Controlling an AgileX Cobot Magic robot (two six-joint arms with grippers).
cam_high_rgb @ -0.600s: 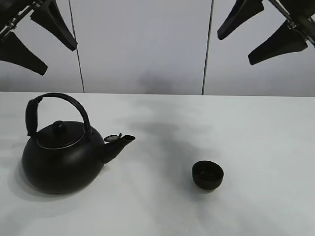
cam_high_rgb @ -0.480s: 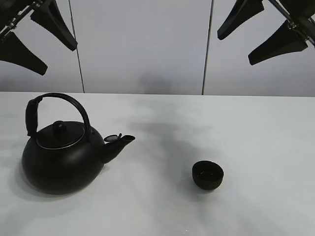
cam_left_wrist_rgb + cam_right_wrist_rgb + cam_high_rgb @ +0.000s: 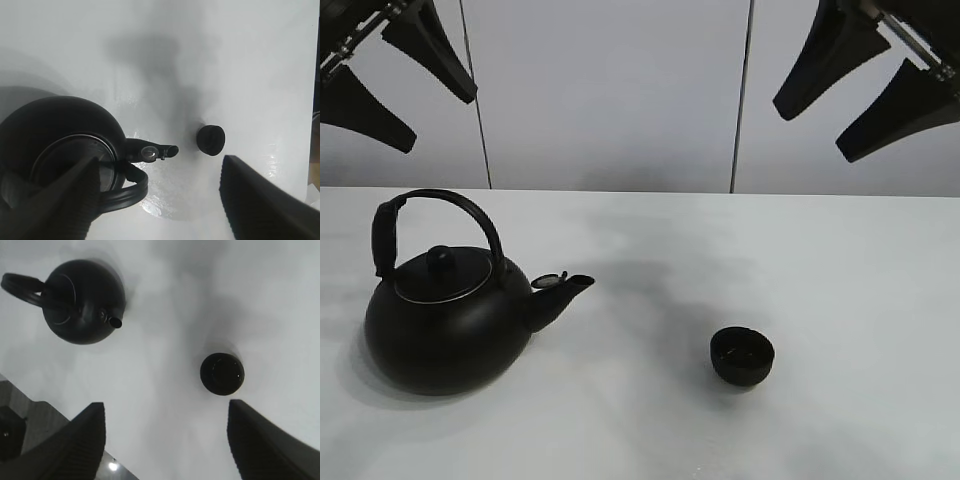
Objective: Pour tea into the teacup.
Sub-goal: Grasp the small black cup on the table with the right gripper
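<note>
A small black handleless teacup (image 3: 742,356) stands upright on the white table, right of centre; it also shows in the left wrist view (image 3: 210,140) and the right wrist view (image 3: 222,373). A big round black kettle (image 3: 445,310) with an arched handle stands at the left, spout toward the cup (image 3: 65,160) (image 3: 82,300). No tea stream shows. My left gripper (image 3: 400,95) hangs open and empty high above the kettle. My right gripper (image 3: 858,100) hangs open and empty high above the table's right side.
The white table (image 3: 640,430) runs to a pale panelled wall (image 3: 610,90) at the back. In the right wrist view the table's edge and a dark floor (image 3: 15,420) show at the lower left.
My right gripper has moved down and a little to the right. The left gripper, kettle and teacup have not moved.
</note>
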